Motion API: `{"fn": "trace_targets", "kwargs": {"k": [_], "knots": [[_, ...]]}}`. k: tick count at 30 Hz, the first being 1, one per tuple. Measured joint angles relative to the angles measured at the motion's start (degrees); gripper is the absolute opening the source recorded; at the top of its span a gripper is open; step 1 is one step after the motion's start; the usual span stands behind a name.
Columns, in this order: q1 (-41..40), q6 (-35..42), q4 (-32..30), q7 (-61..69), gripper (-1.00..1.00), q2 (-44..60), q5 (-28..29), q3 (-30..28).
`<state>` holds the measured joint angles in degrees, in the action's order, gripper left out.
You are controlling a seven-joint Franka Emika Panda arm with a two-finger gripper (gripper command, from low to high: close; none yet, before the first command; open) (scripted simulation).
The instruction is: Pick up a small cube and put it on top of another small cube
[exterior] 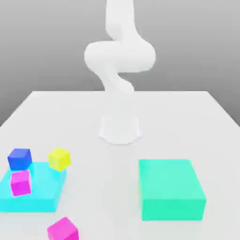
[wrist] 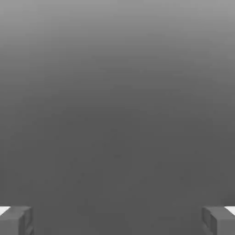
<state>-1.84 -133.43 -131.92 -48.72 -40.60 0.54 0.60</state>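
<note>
Several small cubes lie at the exterior view's left: a blue cube (exterior: 19, 158), a yellow cube (exterior: 59, 158), a magenta cube (exterior: 21, 183) resting on a flat cyan block (exterior: 37, 199), and a second magenta cube (exterior: 62, 229) at the table's front edge. The white arm (exterior: 119, 56) rises from its base at the table's middle and leaves the picture upward. In the hand view my gripper (wrist: 117, 220) is open, its grey fingertips (wrist: 16, 220) far apart with nothing between them and plain grey backdrop ahead.
A large teal block (exterior: 171, 189) sits at the exterior view's right front. The arm's round base (exterior: 120, 129) stands mid-table. The white table (exterior: 187, 122) stretches back behind both blocks.
</note>
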Motion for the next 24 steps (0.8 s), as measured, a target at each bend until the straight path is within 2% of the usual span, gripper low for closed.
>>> {"fn": "trace_targets", "kwargs": {"k": [15, 24], "knots": [[-8.11, -9.88, -0.84, -17.56, 0.0, 31.54, 3.55, 0.56], [-11.2, -15.87, -1.39, -25.31, 0.0, 50.13, 1.89, -0.9]]}}
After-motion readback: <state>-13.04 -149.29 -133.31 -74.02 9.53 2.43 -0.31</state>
